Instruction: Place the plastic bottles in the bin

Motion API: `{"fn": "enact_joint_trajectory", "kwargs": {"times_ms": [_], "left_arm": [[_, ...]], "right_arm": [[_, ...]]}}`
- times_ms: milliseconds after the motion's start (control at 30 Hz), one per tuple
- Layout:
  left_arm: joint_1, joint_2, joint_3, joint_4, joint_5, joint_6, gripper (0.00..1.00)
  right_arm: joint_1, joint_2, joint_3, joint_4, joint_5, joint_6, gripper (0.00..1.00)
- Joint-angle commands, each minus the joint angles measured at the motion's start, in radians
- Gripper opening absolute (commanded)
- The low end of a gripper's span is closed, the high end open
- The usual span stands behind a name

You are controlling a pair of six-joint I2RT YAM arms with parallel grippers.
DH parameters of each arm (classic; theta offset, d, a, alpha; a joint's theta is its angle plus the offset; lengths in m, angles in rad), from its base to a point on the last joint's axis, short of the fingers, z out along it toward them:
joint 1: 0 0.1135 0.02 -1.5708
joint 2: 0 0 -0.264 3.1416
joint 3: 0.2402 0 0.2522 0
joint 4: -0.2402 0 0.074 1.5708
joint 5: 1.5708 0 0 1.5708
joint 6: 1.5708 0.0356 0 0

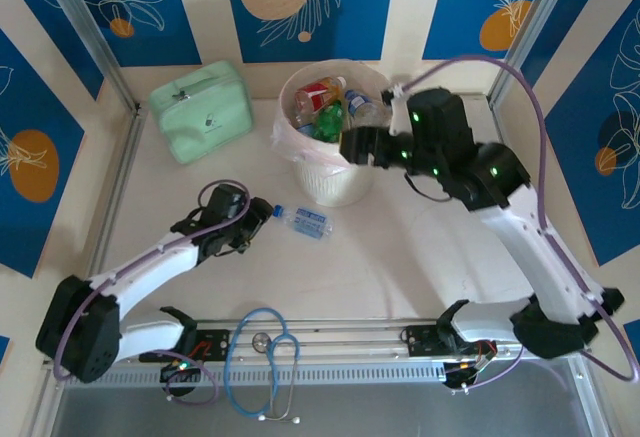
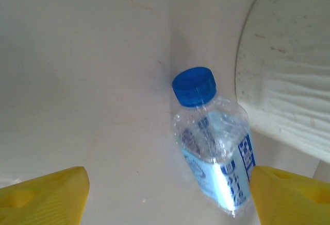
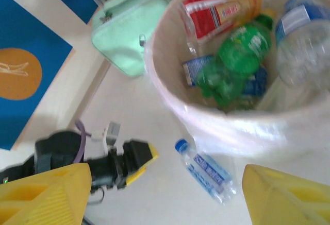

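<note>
One clear plastic bottle (image 1: 303,220) with a blue cap and blue label lies on its side on the table, just left of the bin's foot. My left gripper (image 1: 262,215) is open at its cap end. In the left wrist view the bottle (image 2: 216,142) lies close to the right yellow finger (image 2: 294,194), ungripped, with the left gripper (image 2: 167,199) wide around it. The round cream bin (image 1: 335,182) holds several bottles, among them a green one (image 3: 234,65) and a red-and-yellow one (image 3: 221,9). My right gripper (image 1: 350,145) hovers open over the bin's near rim, empty (image 3: 165,199).
A mint-green zip case (image 1: 203,109) stands at the back left of the bin. A blue stethoscope (image 1: 265,357) lies on the rail at the near edge. The bin's wall (image 2: 289,81) stands close to the right of the lying bottle.
</note>
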Motion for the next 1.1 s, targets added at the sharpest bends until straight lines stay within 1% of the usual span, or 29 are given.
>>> {"fn": "enact_joint_trajectory", "kwargs": {"times_ms": [0, 67, 200, 333, 500, 667, 1067], "left_arm": [[-0.004, 0.078, 0.051, 0.104, -0.013, -0.087, 0.8], [-0.005, 0.135, 0.072, 0.136, -0.015, -0.114, 0.79], [-0.006, 0.231, 0.12, 0.181, -0.015, -0.137, 0.76], [-0.009, 0.314, 0.184, 0.143, -0.019, -0.137, 0.74], [-0.015, 0.38, 0.221, 0.094, -0.021, -0.144, 0.69], [-0.025, 0.412, 0.24, 0.043, -0.024, -0.152, 0.66], [-0.039, 0.475, 0.272, 0.023, -0.004, -0.141, 0.54]], "right_arm": [[0.014, -0.083, -0.14, 0.021, 0.05, 0.032, 0.77], [0.014, -0.145, -0.218, 0.021, 0.046, 0.059, 0.77], [0.016, -0.219, -0.319, 0.015, 0.032, 0.096, 0.76], [0.016, -0.258, -0.374, 0.008, 0.026, 0.114, 0.75], [0.013, -0.284, -0.384, -0.001, 0.034, 0.115, 0.75], [0.006, -0.286, -0.384, 0.0, 0.035, 0.109, 0.75], [0.003, -0.296, -0.408, 0.007, 0.026, 0.12, 0.74]]}}
